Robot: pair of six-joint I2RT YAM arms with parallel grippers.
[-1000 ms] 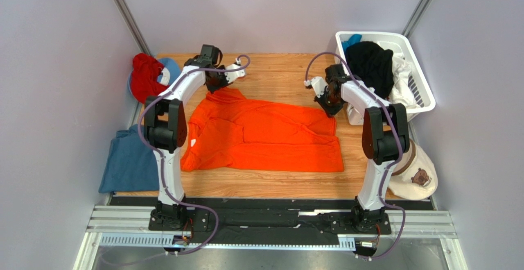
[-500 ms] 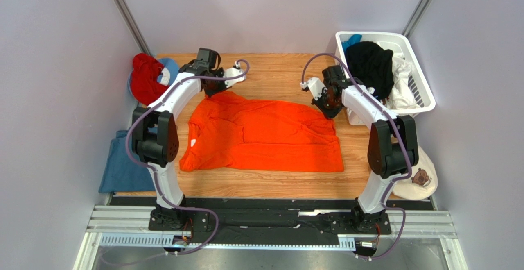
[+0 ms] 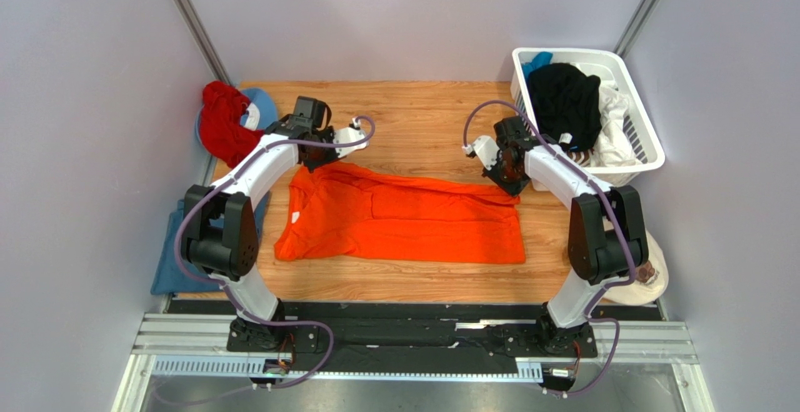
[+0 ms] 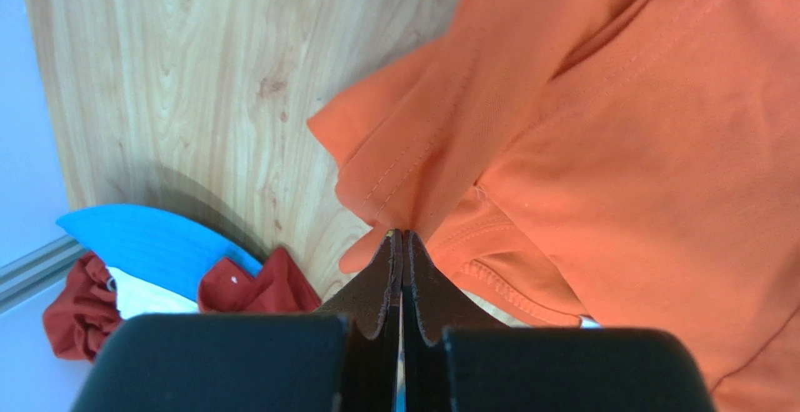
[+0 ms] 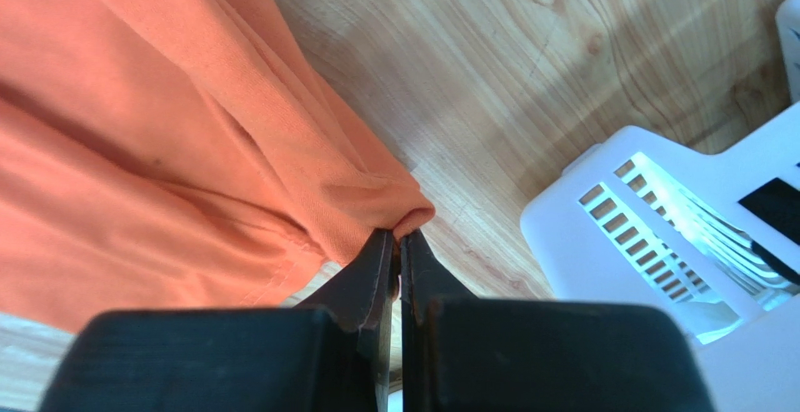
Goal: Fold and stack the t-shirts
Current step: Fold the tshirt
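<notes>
The bright orange t-shirt (image 3: 404, 224) lies spread across the middle of the wooden table (image 3: 413, 112). My left gripper (image 3: 317, 161) is shut on its far left edge, a pinched fold of orange cloth (image 4: 413, 187) rising from the closed fingertips (image 4: 402, 236). At the far right corner my right gripper (image 3: 508, 184) is shut on the shirt, with a small nub of cloth (image 5: 413, 215) caught between its tips (image 5: 399, 236). A dusty blue t-shirt (image 3: 174, 253) lies at the table's left edge. Black (image 3: 566, 98) and white (image 3: 615, 112) shirts fill the basket.
A white laundry basket (image 3: 648, 154) stands at the back right, close to my right gripper, its corner (image 5: 657, 215) in the right wrist view. A red cloth (image 3: 221, 117) over a blue cap (image 3: 260, 104) sits at the back left. A beige bear cap (image 3: 648, 276) lies near right.
Both grippers have drawn the shirt's far edge toward the near side. The orange shirt now shows as a narrower band, its far part folded over.
</notes>
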